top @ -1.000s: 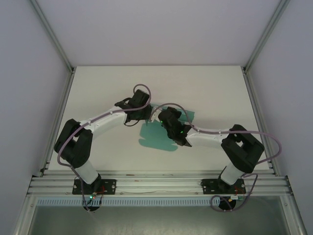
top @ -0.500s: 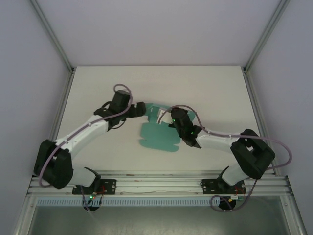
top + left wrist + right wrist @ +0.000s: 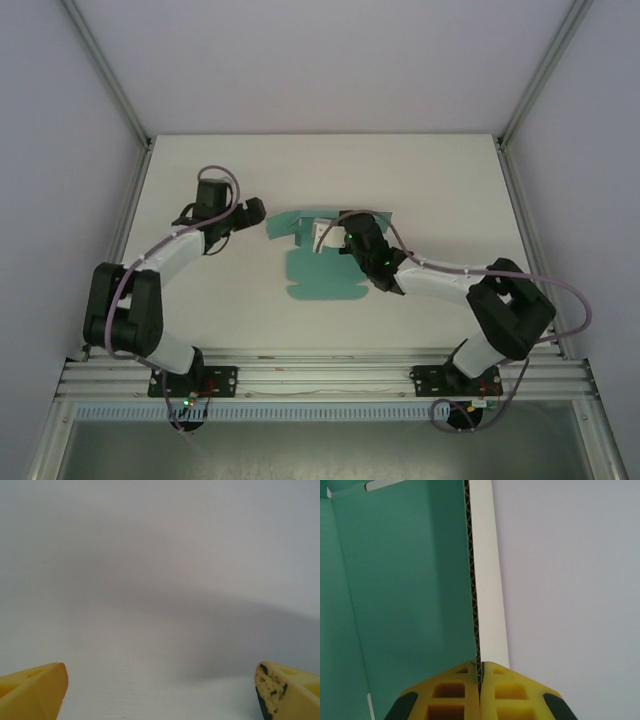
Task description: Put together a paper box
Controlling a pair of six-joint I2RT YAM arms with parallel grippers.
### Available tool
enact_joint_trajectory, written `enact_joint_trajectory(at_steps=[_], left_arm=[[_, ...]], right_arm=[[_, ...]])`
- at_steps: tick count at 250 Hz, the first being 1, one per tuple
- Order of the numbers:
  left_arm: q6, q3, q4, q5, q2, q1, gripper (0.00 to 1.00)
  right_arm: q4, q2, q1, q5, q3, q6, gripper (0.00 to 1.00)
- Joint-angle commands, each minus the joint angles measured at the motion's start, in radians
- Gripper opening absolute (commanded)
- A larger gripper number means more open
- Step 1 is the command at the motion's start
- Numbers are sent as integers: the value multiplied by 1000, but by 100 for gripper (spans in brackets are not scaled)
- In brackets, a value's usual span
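Near edge: aluminium rail (image 3: 320,372) carrying both arm bases.
Table (image 3: 430,190): white, walled left, right and far.
Paper box (image 3: 318,280): flat teal sheet at the table's middle, one flap lifted.
Right gripper (image 3: 480,666): jaws pinched shut on that flap's corrugated edge.
Left gripper (image 3: 254,212): jaws wide, holding nothing, left of the sheet, apart from it.

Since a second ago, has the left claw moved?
Yes. The left claw has backed off the paper box, leftward toward the left edge of the table.
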Motion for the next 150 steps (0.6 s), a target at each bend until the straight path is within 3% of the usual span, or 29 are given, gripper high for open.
enact_joint_trajectory(at_steps=[1, 39, 150], left_arm=[[57, -42, 234, 215, 37, -27, 86], [121, -58, 255, 211, 50, -104, 71], [196, -233, 540, 176, 69, -234, 68]], right_arm=[[29, 40, -7, 28, 37, -29, 0], [97, 103, -8, 105, 55, -58, 0], [332, 157, -5, 186, -35, -163, 0]])
